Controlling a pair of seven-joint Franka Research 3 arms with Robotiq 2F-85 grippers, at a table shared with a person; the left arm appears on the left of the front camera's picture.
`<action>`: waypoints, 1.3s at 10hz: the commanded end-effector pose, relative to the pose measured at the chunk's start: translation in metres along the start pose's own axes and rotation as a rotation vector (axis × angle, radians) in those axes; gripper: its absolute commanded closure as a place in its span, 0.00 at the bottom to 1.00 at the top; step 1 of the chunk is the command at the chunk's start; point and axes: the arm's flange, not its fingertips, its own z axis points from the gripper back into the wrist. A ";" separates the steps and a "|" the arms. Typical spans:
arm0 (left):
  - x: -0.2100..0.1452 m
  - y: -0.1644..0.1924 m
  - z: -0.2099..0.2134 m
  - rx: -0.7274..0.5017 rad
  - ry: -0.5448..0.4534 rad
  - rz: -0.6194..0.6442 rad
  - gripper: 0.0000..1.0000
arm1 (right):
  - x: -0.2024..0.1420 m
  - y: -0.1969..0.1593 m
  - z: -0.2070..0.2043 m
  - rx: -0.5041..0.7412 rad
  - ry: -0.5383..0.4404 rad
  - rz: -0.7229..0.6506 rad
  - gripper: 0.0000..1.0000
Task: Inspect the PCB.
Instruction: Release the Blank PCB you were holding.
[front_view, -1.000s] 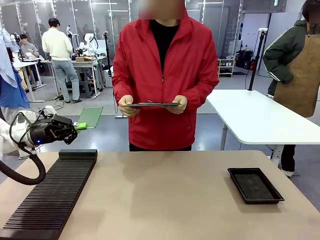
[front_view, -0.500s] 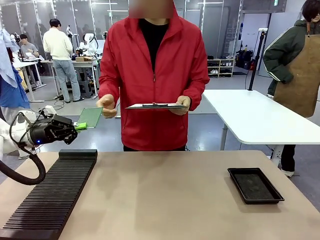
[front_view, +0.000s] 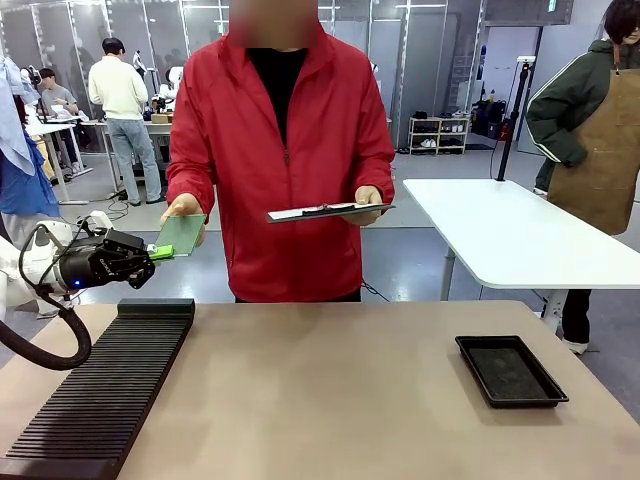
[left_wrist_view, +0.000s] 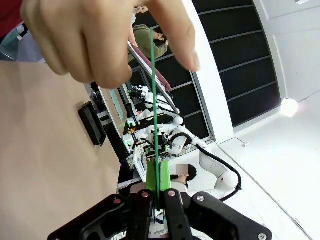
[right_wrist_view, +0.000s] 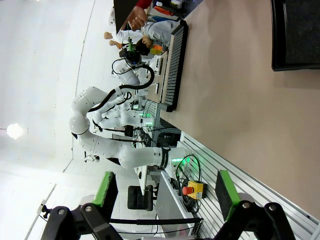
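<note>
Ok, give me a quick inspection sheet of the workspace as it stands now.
Surface: tan table, no spills or marks seen.
Job's things: PCB held in the air, person's hand pinching its far edge.
Clutter: black ribbed rack on the left, black tray on the right.
Grippers: left gripper shut on the PCB; right gripper open, empty.
Cables: black hose looping below the left arm.
Surroundings: person holds a clipboard; white table behind.
</note>
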 end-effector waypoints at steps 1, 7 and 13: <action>-0.001 -0.001 -0.001 -0.012 0.003 0.002 0.97 | 0.000 0.001 0.001 0.003 -0.001 0.002 0.00; -0.001 -0.001 -0.001 -0.012 0.003 0.002 0.97 | 0.000 0.001 0.001 0.003 -0.001 0.002 0.00; -0.001 -0.001 -0.001 -0.012 0.003 0.002 0.97 | 0.000 0.001 0.001 0.003 -0.001 0.002 0.00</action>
